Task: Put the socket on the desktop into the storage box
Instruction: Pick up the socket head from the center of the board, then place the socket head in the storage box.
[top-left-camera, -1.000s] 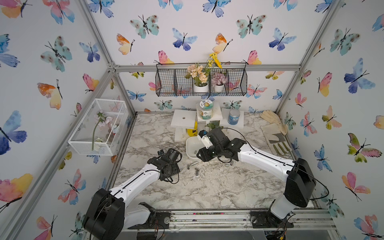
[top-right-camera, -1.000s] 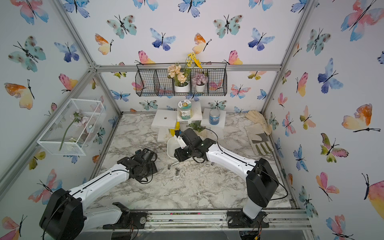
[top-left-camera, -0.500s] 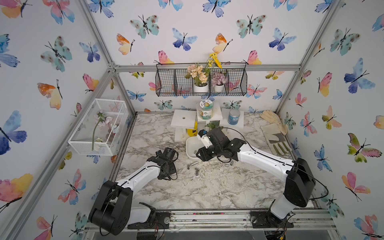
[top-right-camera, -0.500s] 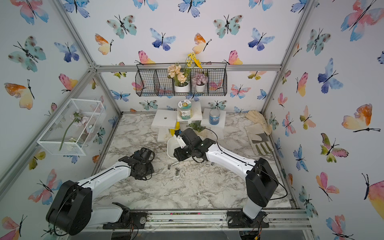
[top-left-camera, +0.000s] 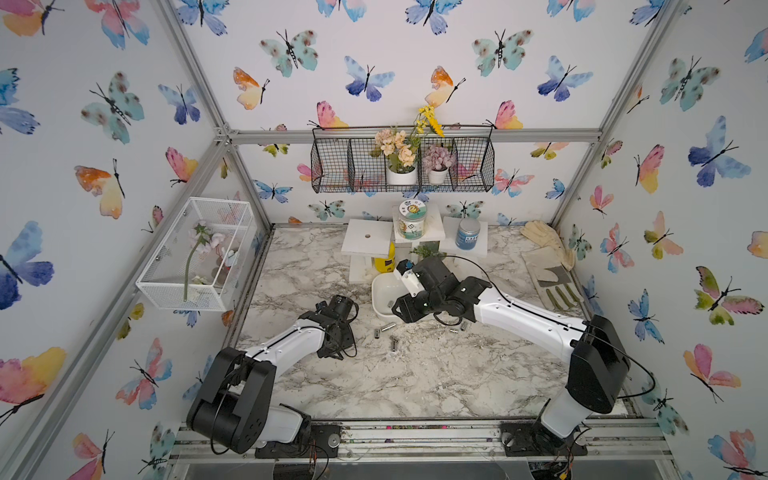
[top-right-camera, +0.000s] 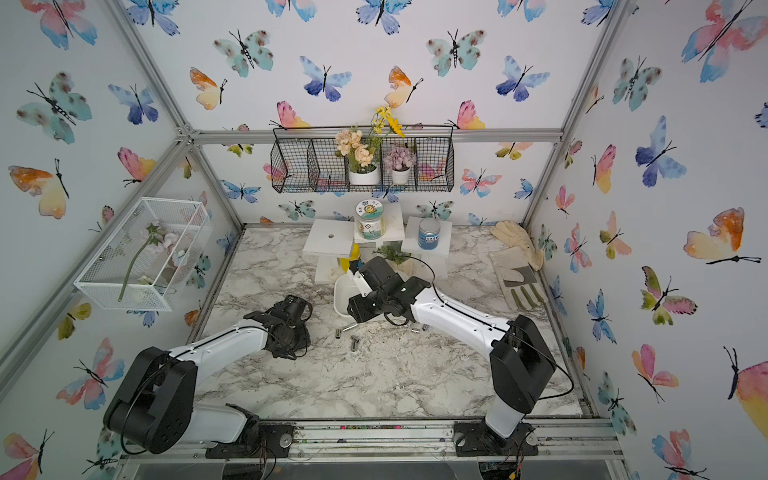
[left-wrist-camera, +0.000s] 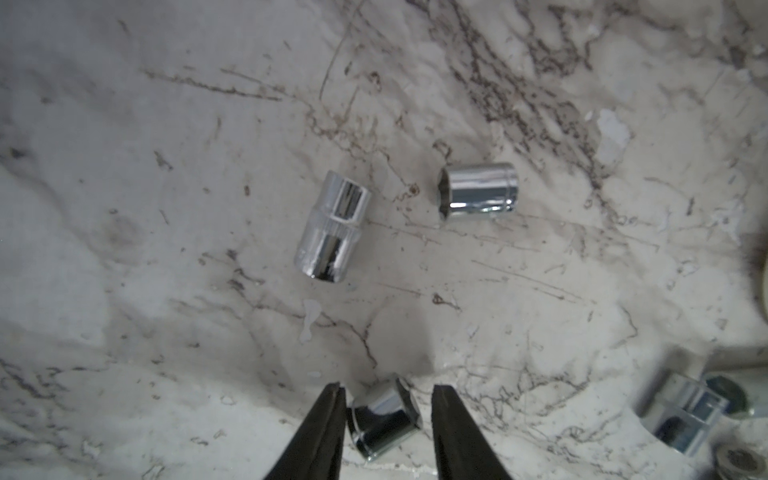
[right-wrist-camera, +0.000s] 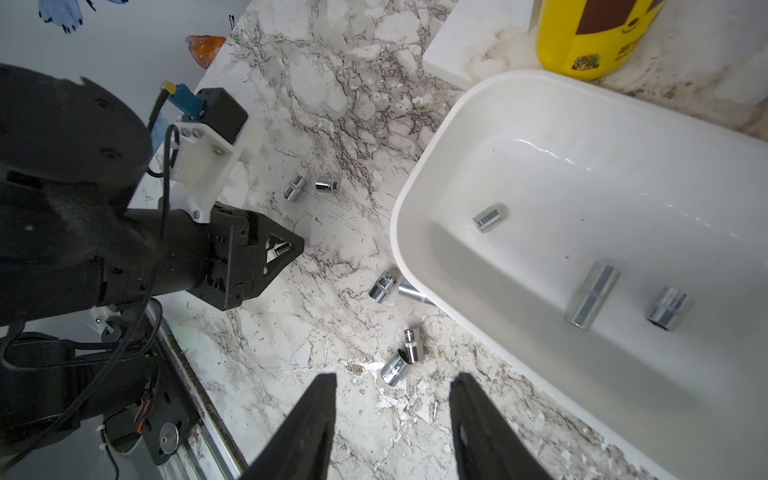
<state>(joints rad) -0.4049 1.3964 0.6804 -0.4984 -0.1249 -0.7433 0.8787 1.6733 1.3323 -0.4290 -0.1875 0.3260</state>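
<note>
Left gripper (left-wrist-camera: 386, 390) has drawn its jaws in round a socket (left-wrist-camera: 382, 419) lying on the desktop (left-wrist-camera: 166, 166) near the storage box (right-wrist-camera: 540, 137), w/ slim gaps left so not yet clamped, prob. lining up the pick; right gripper (right-wrist-camera: 395, 378) hangs open & empty beside that box.
</note>
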